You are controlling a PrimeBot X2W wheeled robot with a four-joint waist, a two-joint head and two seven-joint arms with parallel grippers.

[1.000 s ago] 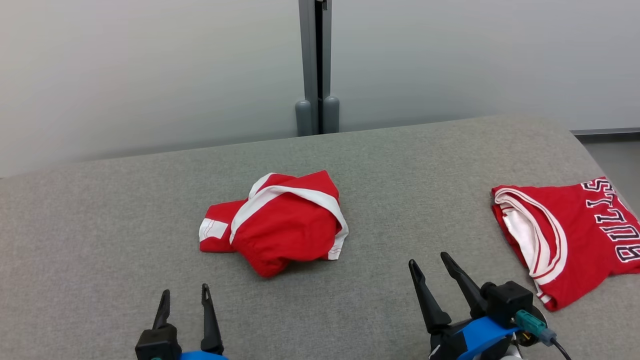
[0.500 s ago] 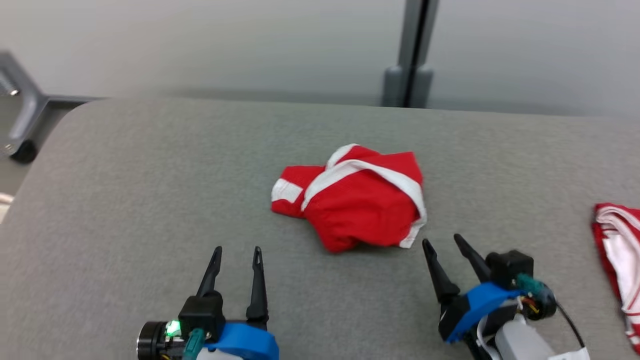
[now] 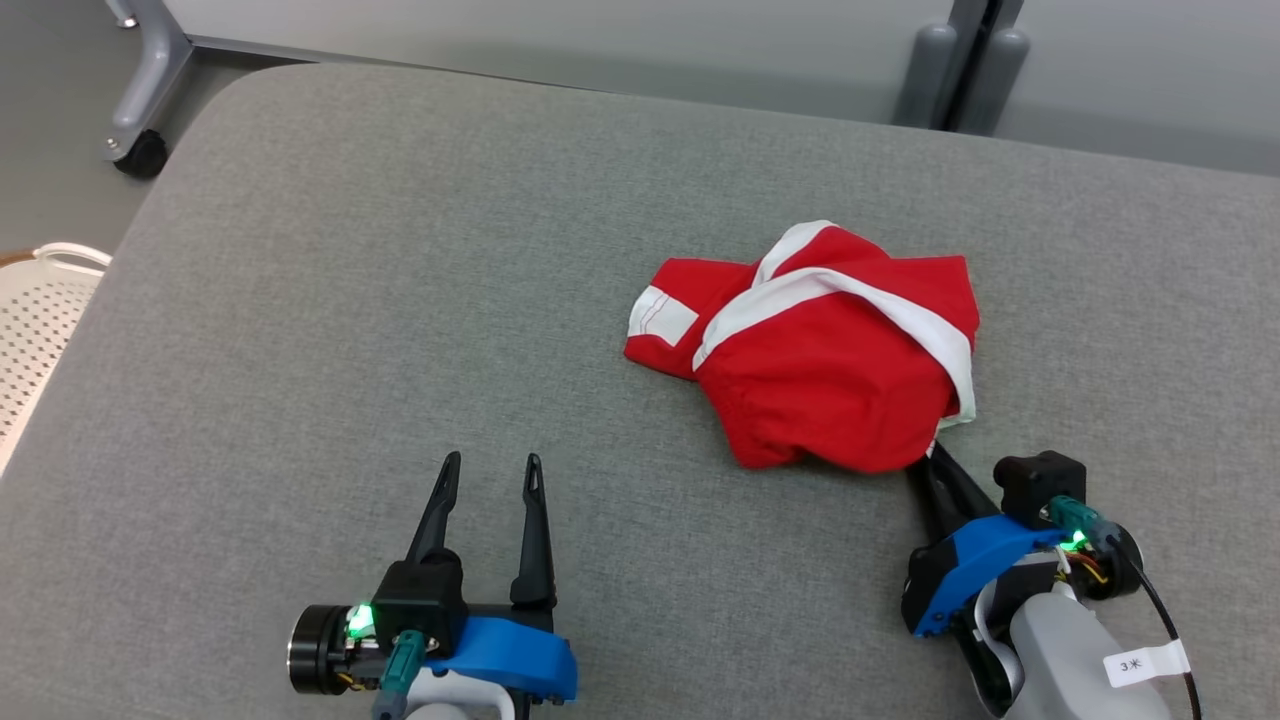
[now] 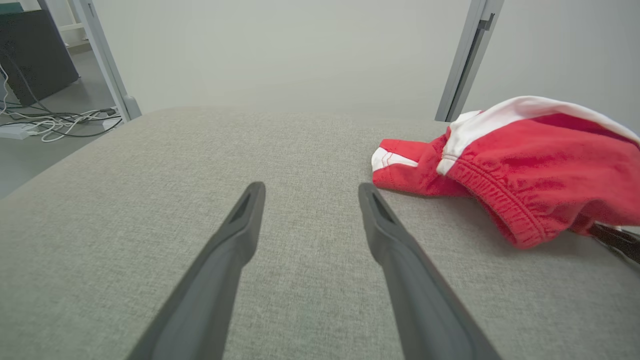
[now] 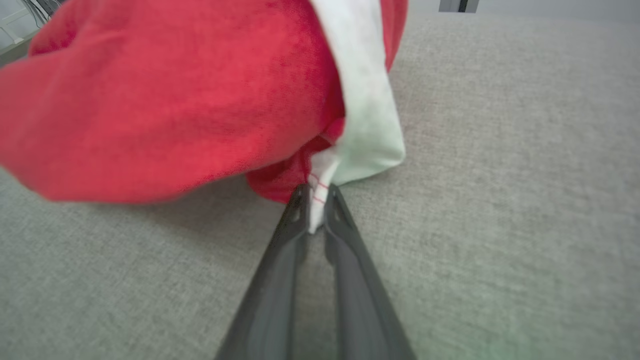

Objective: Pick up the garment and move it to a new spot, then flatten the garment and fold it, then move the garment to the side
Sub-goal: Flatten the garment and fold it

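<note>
our right gripper (image 5: 315, 195) pinches the white-trimmed corner of the crumpled red garment (image 3: 830, 390), fingers nearly together on the cloth. the garment lies bunched on the grey padded surface (image 3: 350, 250), toward our right. our left gripper (image 3: 490, 462) sits well apart from it, fingers spread, holding nothing.

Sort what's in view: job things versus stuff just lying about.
Job: red shorts; right gripper pinching their white hem; left gripper, open; grey padded table.
Lying about: white perforated basket; wheeled frame leg; floor cables.
</note>
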